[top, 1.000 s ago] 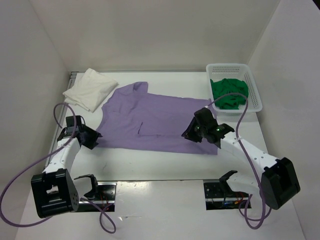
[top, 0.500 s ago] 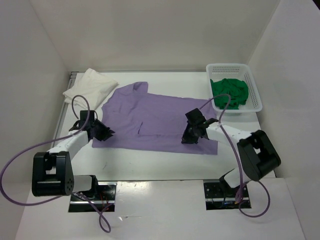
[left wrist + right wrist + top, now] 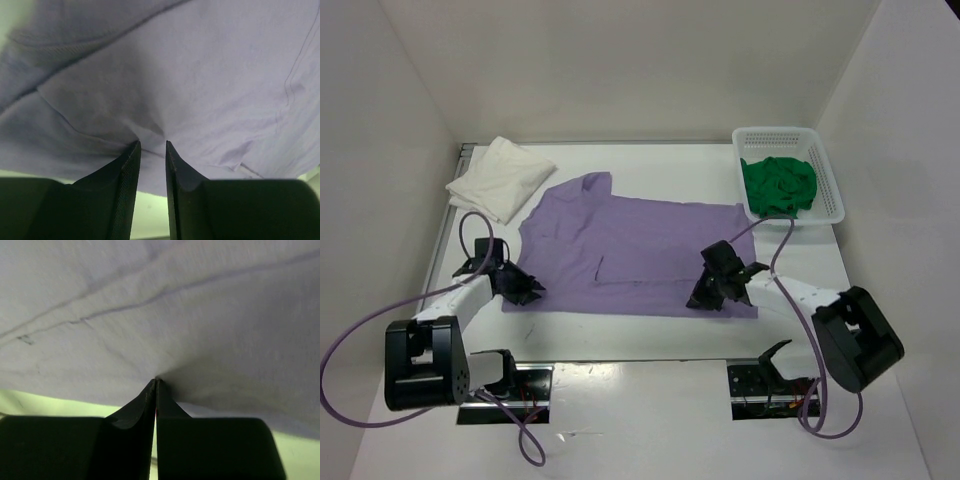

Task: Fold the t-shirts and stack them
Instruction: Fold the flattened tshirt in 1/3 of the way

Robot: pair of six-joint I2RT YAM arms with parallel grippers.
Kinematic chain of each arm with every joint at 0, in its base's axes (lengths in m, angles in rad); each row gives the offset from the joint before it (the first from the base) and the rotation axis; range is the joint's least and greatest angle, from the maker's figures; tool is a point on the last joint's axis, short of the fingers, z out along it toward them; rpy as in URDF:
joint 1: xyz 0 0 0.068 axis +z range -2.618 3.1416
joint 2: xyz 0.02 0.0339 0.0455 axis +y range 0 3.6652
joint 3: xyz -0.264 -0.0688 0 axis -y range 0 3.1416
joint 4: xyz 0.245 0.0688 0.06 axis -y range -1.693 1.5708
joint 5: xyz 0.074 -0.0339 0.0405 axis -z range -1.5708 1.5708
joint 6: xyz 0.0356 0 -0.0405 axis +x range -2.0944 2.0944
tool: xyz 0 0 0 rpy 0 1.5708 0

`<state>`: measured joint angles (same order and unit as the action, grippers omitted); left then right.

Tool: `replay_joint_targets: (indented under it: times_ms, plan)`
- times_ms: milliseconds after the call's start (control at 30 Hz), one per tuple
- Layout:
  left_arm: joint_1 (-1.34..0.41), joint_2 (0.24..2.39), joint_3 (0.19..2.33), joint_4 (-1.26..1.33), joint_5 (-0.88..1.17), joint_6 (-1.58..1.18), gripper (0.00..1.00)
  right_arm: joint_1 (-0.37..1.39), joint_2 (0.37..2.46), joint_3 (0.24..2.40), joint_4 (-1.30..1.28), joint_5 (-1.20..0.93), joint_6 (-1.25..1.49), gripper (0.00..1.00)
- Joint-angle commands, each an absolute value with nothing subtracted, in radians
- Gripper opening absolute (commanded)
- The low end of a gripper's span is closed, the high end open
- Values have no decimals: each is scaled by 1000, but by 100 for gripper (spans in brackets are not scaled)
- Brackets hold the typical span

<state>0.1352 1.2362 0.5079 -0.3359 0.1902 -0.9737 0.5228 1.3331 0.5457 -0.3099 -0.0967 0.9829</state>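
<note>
The right gripper (image 3: 156, 380) is squeezed tight on the near edge of the purple t-shirt (image 3: 630, 255). The left gripper (image 3: 152, 145) has not pinched that edge yet; a small gap shows and the view is dim. If a pinch holds only a little cloth, it may slip out when they lift, and the fold goes crooked. The purple t-shirt lies flat and wide in the middle of the table (image 3: 620, 335), with small wrinkles.
</note>
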Motion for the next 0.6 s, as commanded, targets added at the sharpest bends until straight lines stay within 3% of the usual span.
replay_joint_targets:
  times_ms: [0,133,267,333,367,433,567]
  plan:
    - [110,1166,492,-471,215,-1003,34,554,1232,482,-438,-95,1046,4]
    - [86,1106,514,-586,239,-1035,28,554,1190,514,-503,-95,1034,6]
    - [97,1097,609,-600,229,-971,16,554,1252,590,-531,-106,976,12]
    - [97,1152,792,-523,229,-879,16,554,1250,645,-531,-92,966,17]
    - [74,1178,860,-482,229,-859,19,554,1250,666,-531,-81,966,25]
    - [45,1279,1034,-343,206,-830,26,519,1239,727,-491,-95,928,30]
    - [-23,1535,1287,-210,120,-789,31,494,1328,828,-443,-129,861,26]
